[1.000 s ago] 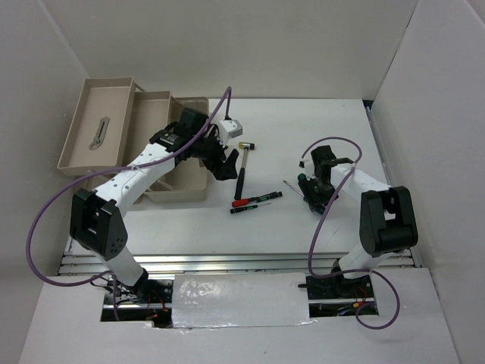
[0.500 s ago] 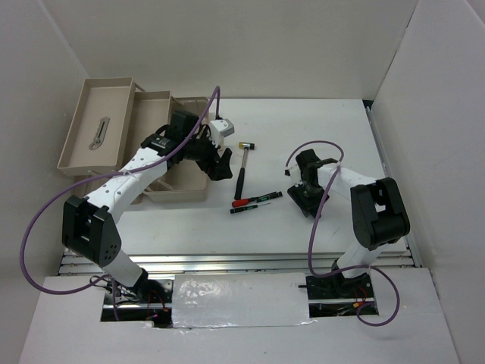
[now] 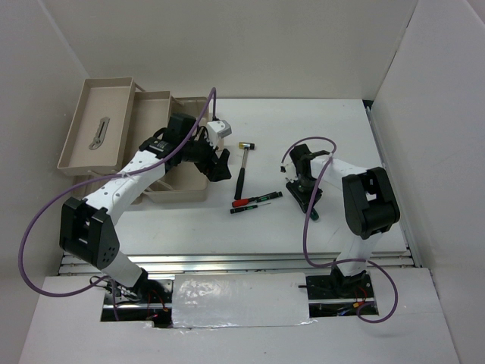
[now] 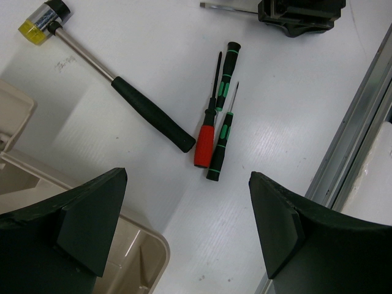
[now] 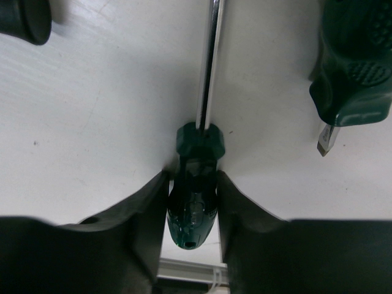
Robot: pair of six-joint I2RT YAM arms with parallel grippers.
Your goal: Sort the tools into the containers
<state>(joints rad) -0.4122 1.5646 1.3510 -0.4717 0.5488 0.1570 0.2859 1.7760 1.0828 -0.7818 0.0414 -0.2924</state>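
My right gripper (image 3: 303,191) (image 5: 193,187) is low on the table, its jaws closed on the dark green handle of a screwdriver (image 5: 192,205) whose steel shaft (image 5: 208,61) points away. A second green-handled tool (image 5: 352,67) lies just to its right. My left gripper (image 3: 217,164) (image 4: 188,184) is open and empty above the near corner of the toolbox base (image 3: 182,189) (image 4: 138,257). The black-handled mallet (image 3: 242,171) (image 4: 150,113) and a red-handled (image 4: 205,144) and two black-and-green screwdrivers (image 3: 258,200) (image 4: 228,64) lie between the arms.
A shallow beige tray (image 3: 79,121) at the far left holds a silver wrench (image 3: 98,134). A second tray (image 3: 148,106) sits beside it, partly hidden by my left arm. White walls close in the table; a metal rail (image 4: 358,116) runs along its near edge.
My right gripper has swung left and turned over the table. My left gripper has drawn back slightly toward the toolbox. The tools have not moved.
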